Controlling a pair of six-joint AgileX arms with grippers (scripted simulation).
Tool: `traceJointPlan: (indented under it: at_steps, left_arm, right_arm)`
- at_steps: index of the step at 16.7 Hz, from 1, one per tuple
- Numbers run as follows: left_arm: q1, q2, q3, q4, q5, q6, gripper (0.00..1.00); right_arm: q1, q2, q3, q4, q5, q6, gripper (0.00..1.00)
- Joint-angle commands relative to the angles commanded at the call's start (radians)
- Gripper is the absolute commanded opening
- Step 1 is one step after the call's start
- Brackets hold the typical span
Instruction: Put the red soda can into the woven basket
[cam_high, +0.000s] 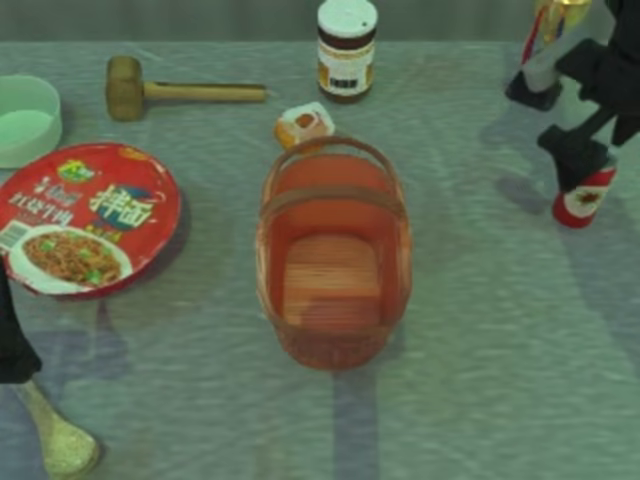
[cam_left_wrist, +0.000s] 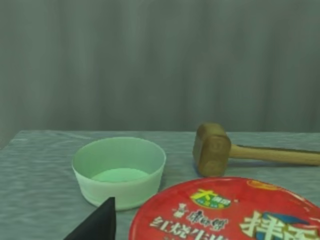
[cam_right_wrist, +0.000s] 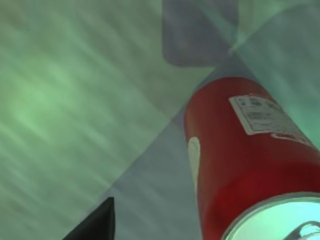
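Note:
The red soda can (cam_high: 583, 200) stands upright at the table's right side, well right of the woven basket (cam_high: 333, 262), which sits mid-table and holds nothing. My right gripper (cam_high: 578, 160) hangs directly over the can's top, open. In the right wrist view the can (cam_right_wrist: 240, 155) fills one side, and a gap of table separates it from the one dark fingertip (cam_right_wrist: 102, 220) that shows. My left arm (cam_high: 12, 345) is parked at the left edge, its gripper open, one fingertip (cam_left_wrist: 102, 222) showing.
A brown jar with a white lid (cam_high: 346, 48) and a small orange packet (cam_high: 304, 124) stand behind the basket. A wooden mallet (cam_high: 150, 92), a pale green bowl (cam_high: 25, 118) and a red noodle-bowl lid (cam_high: 85, 218) lie at the left. A trophy-like object (cam_high: 545, 45) stands behind the can.

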Motion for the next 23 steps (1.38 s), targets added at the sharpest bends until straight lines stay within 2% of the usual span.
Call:
traceJointPlan:
  at_steps: [5, 9, 22, 23]
  left_arm:
    - [0.000, 0.000, 0.000, 0.000, 0.000, 0.000, 1.00]
    - [0.000, 0.000, 0.000, 0.000, 0.000, 0.000, 1.00]
    - [0.000, 0.000, 0.000, 0.000, 0.000, 0.000, 1.00]
    - [0.000, 0.000, 0.000, 0.000, 0.000, 0.000, 1.00]
  right_arm:
    - [0.002, 0.011, -0.126, 0.138, 0.000, 0.003, 1.00]
    - [0.002, 0.012, -0.132, 0.145, 0.000, 0.003, 1.00]
    - [0.002, 0.012, -0.132, 0.145, 0.000, 0.003, 0.02]
    - [0.002, 0.012, -0.132, 0.145, 0.000, 0.003, 0.00]
